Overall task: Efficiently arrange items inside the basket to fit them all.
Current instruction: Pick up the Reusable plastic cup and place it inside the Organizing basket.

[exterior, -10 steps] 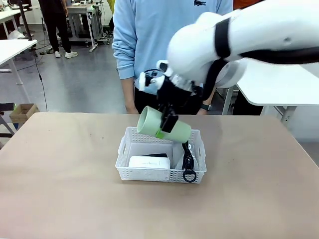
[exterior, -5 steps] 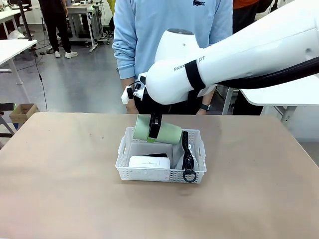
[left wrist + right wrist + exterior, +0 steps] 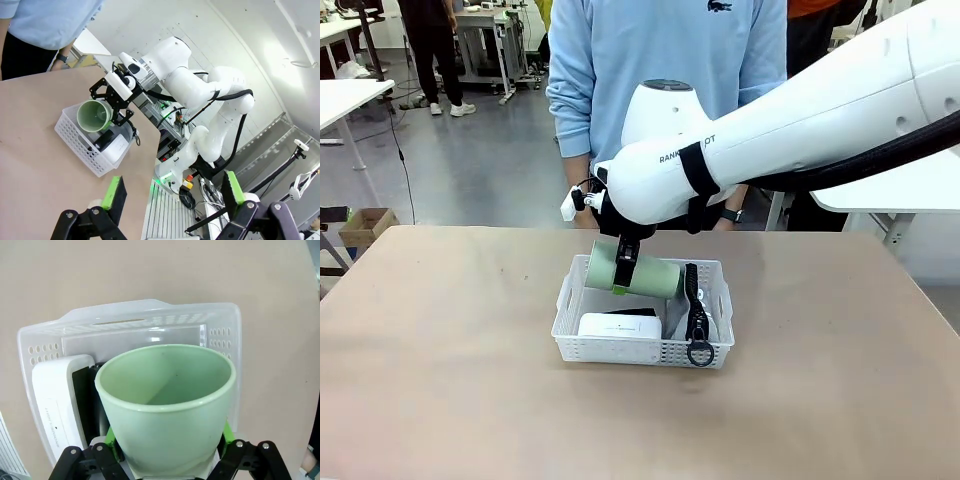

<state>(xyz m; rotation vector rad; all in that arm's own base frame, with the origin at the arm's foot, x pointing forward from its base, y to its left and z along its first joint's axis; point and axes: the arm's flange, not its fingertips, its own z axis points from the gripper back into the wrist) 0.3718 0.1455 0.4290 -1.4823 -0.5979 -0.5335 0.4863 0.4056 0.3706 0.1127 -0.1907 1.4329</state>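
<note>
In the front view the white basket (image 3: pixel 582 300) sits near the middle of the tan counter (image 3: pixel 440 380); at its near left lies the white flat box (image 3: pixel 618 326), with a black item just behind it, too hidden to name; the right hand (image 3: pixel 625 262) hangs over the basket's far left part, clamped on the pale green cup (image 3: pixel 655 277), which lies tipped on its side, mouth towards the left; at the basket's right end the grey pouch (image 3: pixel 712 325) stands on edge, its black zipper and ring (image 3: pixel 699 352) towards the near wall; a person in a light blue top (image 3: pixel 650 60) stands at the far side. In the left wrist view the left hand (image 3: pixel 172 192) hovers wide apart, holding nothing, well away from the basket (image 3: pixel 75 140).
</note>
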